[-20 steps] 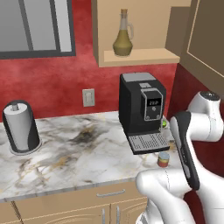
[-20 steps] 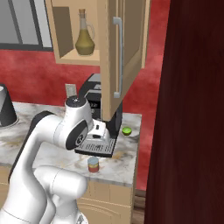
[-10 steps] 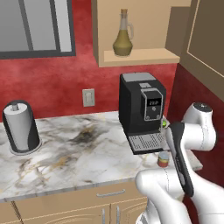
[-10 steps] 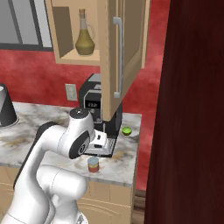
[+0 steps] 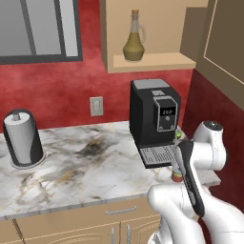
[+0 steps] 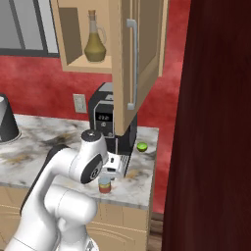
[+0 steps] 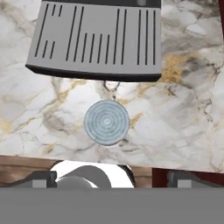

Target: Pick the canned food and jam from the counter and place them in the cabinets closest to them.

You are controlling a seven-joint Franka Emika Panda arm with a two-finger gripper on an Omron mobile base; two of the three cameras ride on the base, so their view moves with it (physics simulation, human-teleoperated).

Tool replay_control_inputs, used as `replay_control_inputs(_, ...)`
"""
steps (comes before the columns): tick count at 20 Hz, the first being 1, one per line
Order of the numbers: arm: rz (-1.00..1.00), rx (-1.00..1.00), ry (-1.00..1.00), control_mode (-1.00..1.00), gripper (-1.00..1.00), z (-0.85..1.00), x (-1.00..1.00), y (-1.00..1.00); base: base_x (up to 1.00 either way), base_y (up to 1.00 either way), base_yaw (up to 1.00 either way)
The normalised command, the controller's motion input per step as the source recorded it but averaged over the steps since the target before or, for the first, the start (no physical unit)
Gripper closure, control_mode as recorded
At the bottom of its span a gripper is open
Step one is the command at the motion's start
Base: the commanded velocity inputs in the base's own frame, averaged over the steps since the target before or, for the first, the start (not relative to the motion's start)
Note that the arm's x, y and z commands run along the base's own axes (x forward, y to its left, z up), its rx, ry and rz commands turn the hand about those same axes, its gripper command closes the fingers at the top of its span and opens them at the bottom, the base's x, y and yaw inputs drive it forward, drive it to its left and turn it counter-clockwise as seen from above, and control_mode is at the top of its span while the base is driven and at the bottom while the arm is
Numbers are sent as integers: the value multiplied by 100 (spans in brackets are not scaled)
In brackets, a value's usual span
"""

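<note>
jam jar [image 5: 177,177]: in the left base view the white arm covers most of it, leaving a sliver of red band and lid.
jam jar, hand view: lid alone shows from above; body hidden under it.
coffee machine [image 7: 96,37]: hand view cuts it off at the top edge, only the grey drip tray in frame.
hand [image 7: 109,177]: fingertips barely rise above the bottom.
paper towel holder [image 6: 6,117]: cut by the left edge.
</note>
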Motion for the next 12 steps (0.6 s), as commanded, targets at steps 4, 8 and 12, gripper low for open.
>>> replay_control_inputs(4,0,0,0,-100,-100,-26,27,0,0,0,0)
replay_control_inputs(8,0,0,1,-100,-100,-24,32,0,0,0,0)
replay_control_inputs(12,0,0,0,-100,-100,-22,30,0,0,0,0)
